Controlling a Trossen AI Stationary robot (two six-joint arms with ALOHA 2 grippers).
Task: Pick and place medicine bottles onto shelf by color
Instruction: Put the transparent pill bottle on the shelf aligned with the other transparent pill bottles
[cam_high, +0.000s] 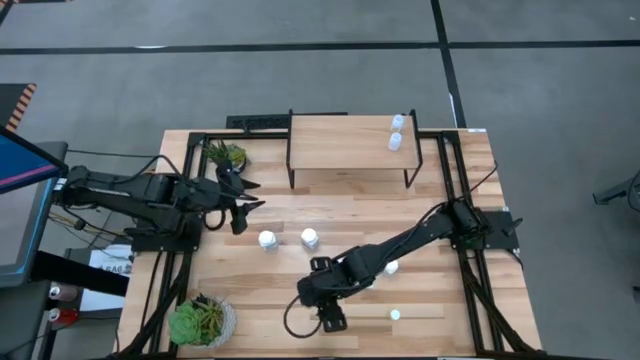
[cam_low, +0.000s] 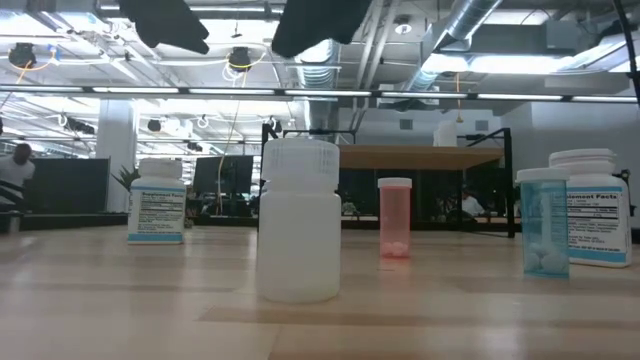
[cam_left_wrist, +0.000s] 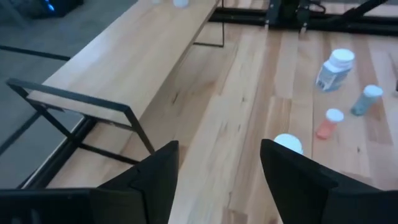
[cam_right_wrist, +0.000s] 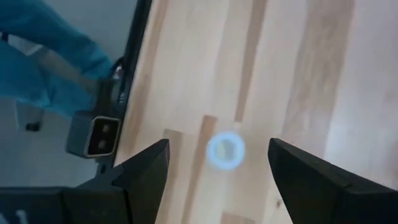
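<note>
Beyond your left pincer (cam_high: 243, 207), spread and empty, the shelf (cam_high: 340, 140) carries only two bottles (cam_high: 396, 132) at its far end. Below your right pincer (cam_high: 331, 318), also wide and empty, stands a white bottle (cam_right_wrist: 225, 150). Most bottles wait on the tabletop (cam_high: 450, 290), so you're early on.

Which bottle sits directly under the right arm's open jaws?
The small white bottle, seen cap-on between the right gripper jaws; the other bottles stand farther off.
</note>
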